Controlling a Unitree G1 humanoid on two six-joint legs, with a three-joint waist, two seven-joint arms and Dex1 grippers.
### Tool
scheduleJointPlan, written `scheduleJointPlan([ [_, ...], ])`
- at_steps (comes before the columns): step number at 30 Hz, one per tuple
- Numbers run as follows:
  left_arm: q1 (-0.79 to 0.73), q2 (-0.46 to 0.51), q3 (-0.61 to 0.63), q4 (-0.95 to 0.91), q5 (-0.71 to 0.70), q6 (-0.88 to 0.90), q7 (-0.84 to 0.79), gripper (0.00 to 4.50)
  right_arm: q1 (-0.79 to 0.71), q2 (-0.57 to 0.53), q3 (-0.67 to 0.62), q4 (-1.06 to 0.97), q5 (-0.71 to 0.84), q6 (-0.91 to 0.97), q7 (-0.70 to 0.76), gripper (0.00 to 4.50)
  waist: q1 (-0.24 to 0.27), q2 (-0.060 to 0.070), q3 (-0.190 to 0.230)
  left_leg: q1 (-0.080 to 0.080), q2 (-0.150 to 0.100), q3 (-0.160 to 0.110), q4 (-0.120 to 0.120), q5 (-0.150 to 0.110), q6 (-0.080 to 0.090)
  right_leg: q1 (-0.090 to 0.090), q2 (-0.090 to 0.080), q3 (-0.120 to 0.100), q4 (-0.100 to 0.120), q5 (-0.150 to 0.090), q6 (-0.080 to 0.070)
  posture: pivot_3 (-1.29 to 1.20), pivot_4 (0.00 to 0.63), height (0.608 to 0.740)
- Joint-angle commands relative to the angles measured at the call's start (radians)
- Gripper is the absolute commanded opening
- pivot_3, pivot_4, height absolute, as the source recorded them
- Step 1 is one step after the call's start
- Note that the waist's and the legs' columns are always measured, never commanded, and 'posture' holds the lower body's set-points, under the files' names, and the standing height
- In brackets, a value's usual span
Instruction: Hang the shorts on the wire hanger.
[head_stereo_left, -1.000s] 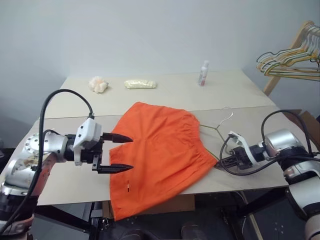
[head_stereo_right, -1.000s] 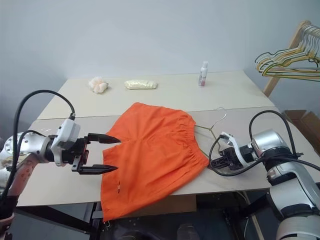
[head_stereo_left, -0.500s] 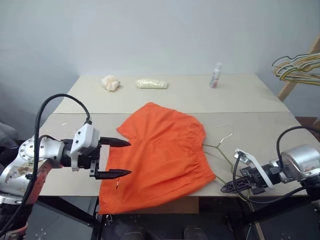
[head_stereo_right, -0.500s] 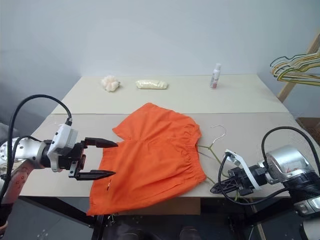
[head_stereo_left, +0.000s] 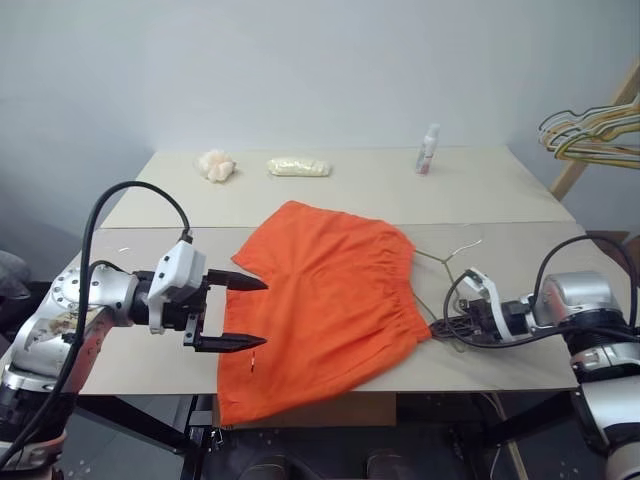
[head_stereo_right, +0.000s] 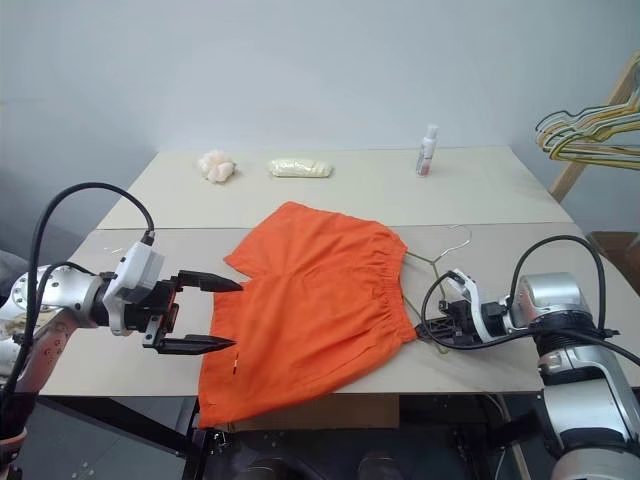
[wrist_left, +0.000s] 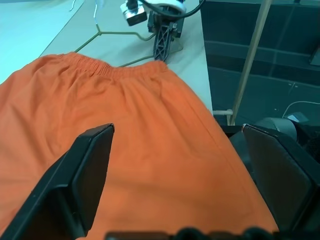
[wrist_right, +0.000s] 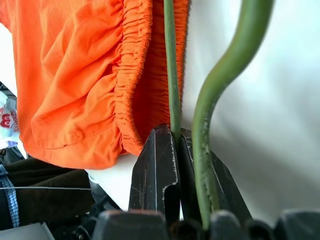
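At the near table edge: shorts (head_stereo_left: 325, 300), bright orange, spread flat, one leg hem draped over the front edge, gathered waistband toward the right side. Just left of the shorts: left gripper (head_stereo_left: 236, 313), fingers spread wide apart, holding nothing, pointing at the cloth at the hem side; posture matching that of a second ago. At the near right: right gripper (head_stereo_right: 446, 331), fingers pressed together and pinching the wire hanger (head_stereo_left: 452, 262) at its lower corner, just beside the waistband; half a second ago lower and farther right, at the table's front edge, now drawn in against the shorts. In the right wrist view: thin wire (wrist_right: 170, 60) running up from between the closed black fingers (wrist_right: 159, 170), alongside the elastic gather. Hanger held tilted, one side raised off the table (head_stereo_left: 500, 210), its lower part against or partly under the waistband, hook curving away toward the far right. Whole scene shifted between frames through camera motion.

Farther back, on the rear table: small white bottle (head_stereo_left: 429, 149), pale yellow packet (head_stereo_left: 297, 167), crumpled cream-coloured lump (head_stereo_left: 215, 164). At the far right: bunch of yellow and green hangers (head_stereo_left: 590, 135) on a wooden rack.
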Motion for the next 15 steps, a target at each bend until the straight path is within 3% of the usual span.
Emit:
scheduleJointPlan([
  [1, -0.015, 0.000, 0.013, 0.001, 0.001, -0.032, -0.005, 4.45, -0.058, 0.028, 0.009, 0.058, -0.038, -0.062, 0.021, 0.00, -0.007, 0.000, 0.000, 0.000, 0.000, 0.000, 0.000, 0.000, 0.000, 0.000, 0.000, 0.000, 0.000, 0.000, 0.000, -0.08, 0.000, 0.740],
  [8, 0.020, 0.006, 0.026, -0.020, -0.005, -0.043, 0.006, 4.45, -0.119, 0.048, -0.037, 0.147, -0.116, -0.226, -0.003, 0.00, -0.020, 0.000, 0.000, 0.000, 0.000, 0.000, 0.000, 0.000, 0.000, 0.000, 0.001, 0.000, 0.000, 0.000, 0.000, -0.07, 0.000, 0.740],
  [15, 0.010, 0.022, 0.033, -0.053, -0.026, -0.013, 0.021, 4.45, -0.004, 0.038, -0.127, -0.135, -0.185, -0.490, -0.157, 0.00, -0.020, 0.000, 0.000, 0.000, 0.000, -0.001, 0.000, 0.000, 0.000, -0.001, 0.001, 0.000, 0.001, 0.000, 0.000, -0.08, 0.000, 0.740],
])
